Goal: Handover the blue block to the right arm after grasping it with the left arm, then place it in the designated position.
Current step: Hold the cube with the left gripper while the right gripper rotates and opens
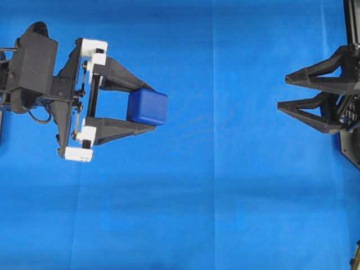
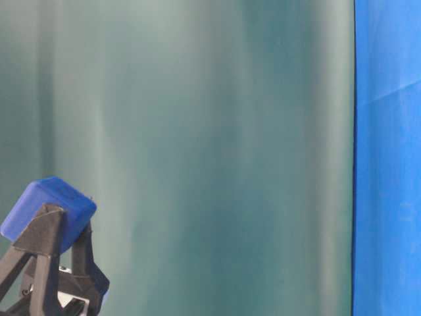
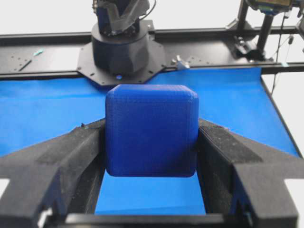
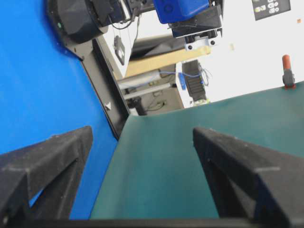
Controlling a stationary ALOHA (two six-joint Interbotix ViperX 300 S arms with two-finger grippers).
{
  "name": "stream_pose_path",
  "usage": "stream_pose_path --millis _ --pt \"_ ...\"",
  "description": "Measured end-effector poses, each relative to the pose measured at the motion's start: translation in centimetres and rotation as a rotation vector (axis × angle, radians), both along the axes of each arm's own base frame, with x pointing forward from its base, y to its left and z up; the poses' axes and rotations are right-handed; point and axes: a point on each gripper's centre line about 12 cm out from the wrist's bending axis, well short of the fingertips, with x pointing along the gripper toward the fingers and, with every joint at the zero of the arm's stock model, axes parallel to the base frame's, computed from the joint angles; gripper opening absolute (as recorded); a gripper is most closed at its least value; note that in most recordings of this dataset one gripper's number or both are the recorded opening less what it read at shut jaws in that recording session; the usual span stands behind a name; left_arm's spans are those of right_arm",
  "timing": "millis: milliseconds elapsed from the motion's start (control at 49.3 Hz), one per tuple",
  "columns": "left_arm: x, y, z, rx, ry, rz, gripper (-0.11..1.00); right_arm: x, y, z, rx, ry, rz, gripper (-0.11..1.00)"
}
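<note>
The blue block is held off the blue cloth, pinched between the two fingers of my left gripper, the one with white corner brackets. In the left wrist view the blue block fills the gap, with both fingers pressed flat on its sides. From table level the blue block sits at the fingertips. My all-black right gripper stands open at the right edge, pointing at the block from far off, with nothing between its fingers. No marked designated position is in view.
A blue cloth covers the table. A dark green backdrop hangs behind it. The right arm's base and a black frame rail stand at the far side. The left arm's base is at the top left of the right wrist view.
</note>
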Motion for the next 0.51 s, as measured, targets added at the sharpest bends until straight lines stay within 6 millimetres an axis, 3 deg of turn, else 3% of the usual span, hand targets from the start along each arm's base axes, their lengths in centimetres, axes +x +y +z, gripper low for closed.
stream_pose_path --millis 507 --pt "0.0 0.0 0.0 -0.001 0.0 0.0 0.49 0.3 -0.01 -0.2 0.002 0.012 0.0 0.94"
